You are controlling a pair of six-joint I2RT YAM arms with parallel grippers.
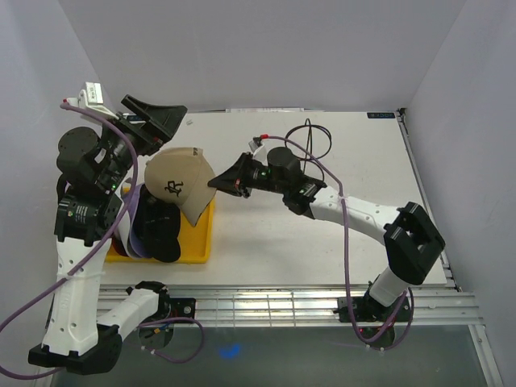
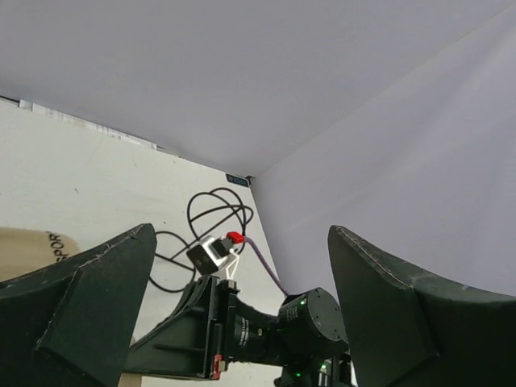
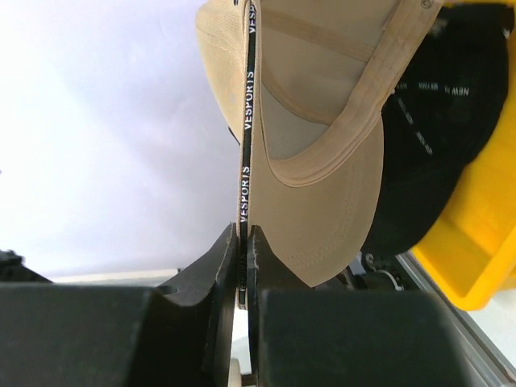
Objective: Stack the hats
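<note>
A tan cap (image 1: 181,181) with a dark logo hangs above the yellow tray (image 1: 197,242), held at its right side by my right gripper (image 1: 219,182). In the right wrist view the right gripper (image 3: 244,242) is shut on the tan cap's (image 3: 322,145) black-lined edge. A black cap (image 1: 161,234) lies in the tray under it, with a white and purple cap's edge (image 1: 131,234) at its left. The black cap also shows in the right wrist view (image 3: 443,137). My left gripper (image 1: 161,115) is open and empty, raised above and behind the tan cap.
A black wire loop (image 1: 314,141) lies on the table behind the right arm. The tray sits at the table's front left, beside the left arm. A metal rail (image 1: 282,305) runs along the front edge. White walls stand at left, back and right.
</note>
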